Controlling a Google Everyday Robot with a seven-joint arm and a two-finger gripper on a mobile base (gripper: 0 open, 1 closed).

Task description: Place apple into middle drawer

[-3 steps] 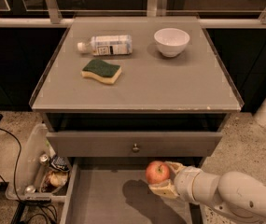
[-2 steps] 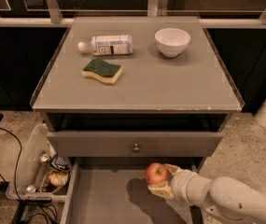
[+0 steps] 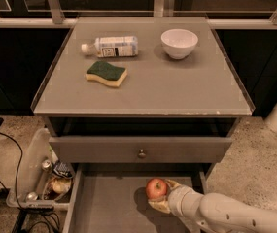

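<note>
The red apple with yellowish patches sits between the fingers of my gripper, which is shut on it. The white arm reaches in from the lower right. The apple hangs over the right half of the open middle drawer, a wide grey box with a flat floor pulled out below the cabinet. A dark shadow lies on the drawer floor under the apple. I cannot tell whether the apple touches the floor.
Above the open drawer is a grey drawer front with a round metal knob. On the cabinet top lie a plastic bottle, a green-and-yellow sponge and a white bowl. A clear bin of clutter stands at left.
My gripper has carried the apple slightly left and lower, deeper over the open drawer. Nothing on the cabinet top has moved.
</note>
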